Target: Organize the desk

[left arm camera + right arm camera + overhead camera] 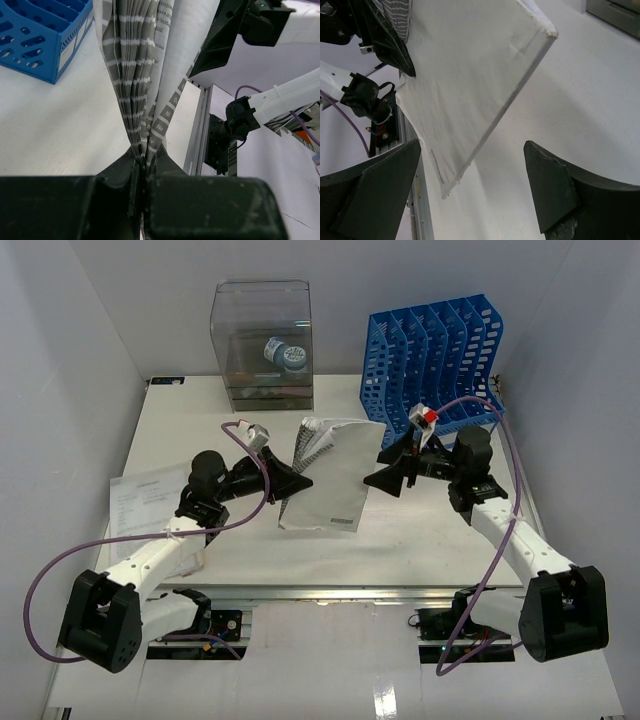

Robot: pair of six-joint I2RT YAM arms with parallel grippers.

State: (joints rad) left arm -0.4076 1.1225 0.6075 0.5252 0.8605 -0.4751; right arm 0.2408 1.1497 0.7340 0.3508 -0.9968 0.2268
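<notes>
Top external view: at frame centre a booklet (330,475) is being clamped by the left gripper (299,483) over the desk (400,540), which is spanning the frame's middle. The right gripper (384,480) is being held spread just beside the booklet.

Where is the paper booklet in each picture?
Top external: the booklet is in the middle, between the two arms.
Left wrist: top middle, pages fanned, pinched by the left gripper.
Right wrist: upper left to middle, white cover tilted.
Shared landmark: the white desk shows beside it in every view.
</notes>
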